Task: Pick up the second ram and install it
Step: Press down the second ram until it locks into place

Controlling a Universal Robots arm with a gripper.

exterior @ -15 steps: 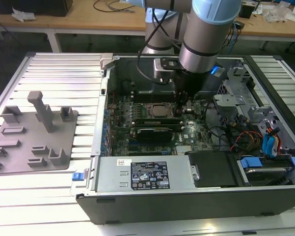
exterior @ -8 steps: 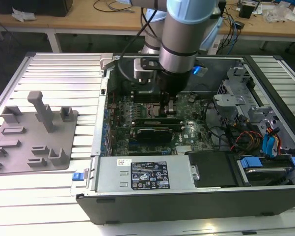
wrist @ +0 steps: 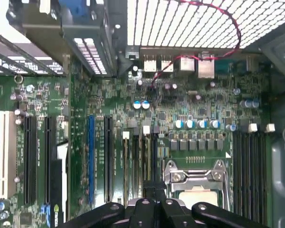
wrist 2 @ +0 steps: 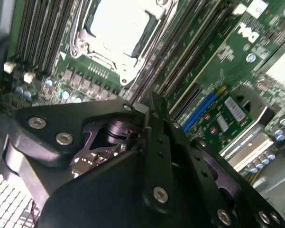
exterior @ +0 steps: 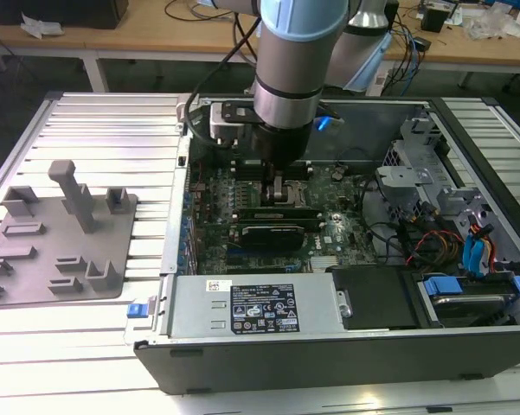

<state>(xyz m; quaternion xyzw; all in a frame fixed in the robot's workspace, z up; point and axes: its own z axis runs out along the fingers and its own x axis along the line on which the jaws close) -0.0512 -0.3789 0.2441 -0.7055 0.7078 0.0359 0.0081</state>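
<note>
The black two-finger gripper (exterior: 277, 185) stands inside the open dark-grey metal computer case (exterior: 329, 356), low over the green motherboard (wrist: 204, 97). In both wrist views its fingers (wrist 2: 154, 107) are drawn narrow, close together. Whether the second ram, the long green circuit-board stick, is clamped between them cannot be told.

The gripper (wrist: 154, 191) sits above the dark parallel memory slots (wrist: 133, 156), just beside the square silver processor socket (wrist: 195, 190). In the exterior view, a long dark module (exterior: 277, 213) stands in the board just beside the gripper.

The grey plastic fixture plate with upright posts (exterior: 60, 246) lies outside the case, on the exterior view's left, on the ribbed metal table (exterior: 112, 138).
</note>
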